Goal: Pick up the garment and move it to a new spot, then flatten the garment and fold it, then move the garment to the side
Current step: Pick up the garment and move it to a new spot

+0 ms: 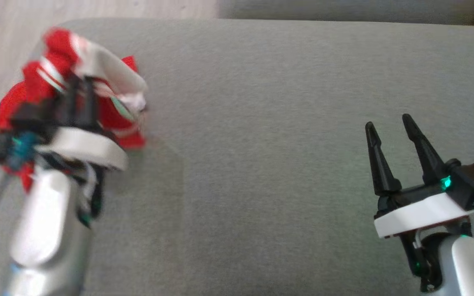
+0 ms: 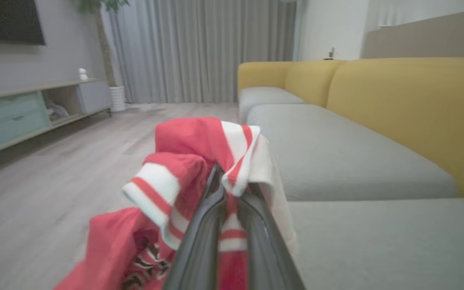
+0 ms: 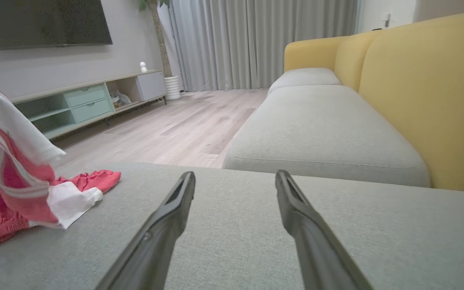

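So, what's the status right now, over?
Left gripper shut on red-and-white garment, part held above the cushion. Right gripper open, empty. No obstacle seen.

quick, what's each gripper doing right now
Left gripper: shut on the garment.
Right gripper: open, holding nothing.

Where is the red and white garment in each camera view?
Head view: upper left, garment bunched around the left gripper.
Left wrist view: centre to lower left, pinched between that gripper's shut fingers.
Right wrist view: far left edge, part raised, part lying on the grey cushion.
Shared landmark: that grey cushion.
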Available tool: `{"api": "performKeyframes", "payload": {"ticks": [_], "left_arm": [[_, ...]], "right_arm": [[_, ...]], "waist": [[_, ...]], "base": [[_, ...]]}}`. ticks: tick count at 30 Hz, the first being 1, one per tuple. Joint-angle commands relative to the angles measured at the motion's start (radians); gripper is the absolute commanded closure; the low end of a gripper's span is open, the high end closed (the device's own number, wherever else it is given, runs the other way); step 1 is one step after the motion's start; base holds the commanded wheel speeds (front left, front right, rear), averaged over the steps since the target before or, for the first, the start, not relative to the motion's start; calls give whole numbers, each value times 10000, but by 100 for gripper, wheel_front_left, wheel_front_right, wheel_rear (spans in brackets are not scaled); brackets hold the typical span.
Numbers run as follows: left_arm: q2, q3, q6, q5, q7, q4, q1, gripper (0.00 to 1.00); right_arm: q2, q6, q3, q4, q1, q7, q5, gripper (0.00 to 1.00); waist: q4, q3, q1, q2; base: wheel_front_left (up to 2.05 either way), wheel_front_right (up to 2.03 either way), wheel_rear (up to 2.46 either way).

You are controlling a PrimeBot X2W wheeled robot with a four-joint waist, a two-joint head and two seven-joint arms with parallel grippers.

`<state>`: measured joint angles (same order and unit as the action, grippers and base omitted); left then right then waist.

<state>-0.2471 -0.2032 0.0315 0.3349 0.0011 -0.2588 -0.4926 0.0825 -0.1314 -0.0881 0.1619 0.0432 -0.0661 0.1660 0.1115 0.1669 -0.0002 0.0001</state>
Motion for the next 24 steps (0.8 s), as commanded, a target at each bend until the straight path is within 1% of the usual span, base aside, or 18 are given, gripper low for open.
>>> {"api": "performKeyframes", "payload": {"ticks": [1,3,6,11,13,16,18,19,23,24], "left_arm": [[-149,149,17,54,105,541,-149,100],[98,-165,-17,83,256,643,195,100],[538,-878,-275,23,445,505,354,100],[1449,-2458,-982,-176,726,-91,-50,100],[1690,-3216,-1196,-283,787,-378,-319,100],[1892,-4377,-1422,-222,759,-821,-618,100],[1940,-5035,-1494,-93,663,-1101,-761,100],[1940,-5035,-1494,-93,663,-1101,-761,100],[1962,-6348,-1557,468,308,-1292,-924,100],[1964,-6868,-1563,760,154,-1407,-965,100]], "right_arm": [[-51,7,-228,295,30,102,-30,0],[-100,7,-269,245,6,135,-14,0],[-159,7,-288,186,5,183,21,0],[-232,7,-141,100,24,270,102,0],[-255,7,-86,45,35,317,165,0],[-281,7,-69,-84,75,425,263,0],[-295,7,-87,-197,121,510,332,0],[-295,7,-87,-197,121,510,332,0],[-312,7,-63,-399,158,694,480,0],[-317,7,-35,-496,162,754,535,0]], "waist": [[-572,-243,2,-1],[-956,-262,2,-1],[-1598,-192,2,-1],[-2625,145,2,-1],[-2971,333,2,-1],[-3434,591,2,-1],[-3686,732,2,-1],[-3686,732,2,-1],[-3873,933,2,-1],[-3852,975,2,-1]], "base": [[0,0,0],[0,0,0],[0,0,0],[0,0,0],[0,0,0],[0,0,0],[0,0,0],[0,0,0],[0,0,0],[0,0,0]]}}
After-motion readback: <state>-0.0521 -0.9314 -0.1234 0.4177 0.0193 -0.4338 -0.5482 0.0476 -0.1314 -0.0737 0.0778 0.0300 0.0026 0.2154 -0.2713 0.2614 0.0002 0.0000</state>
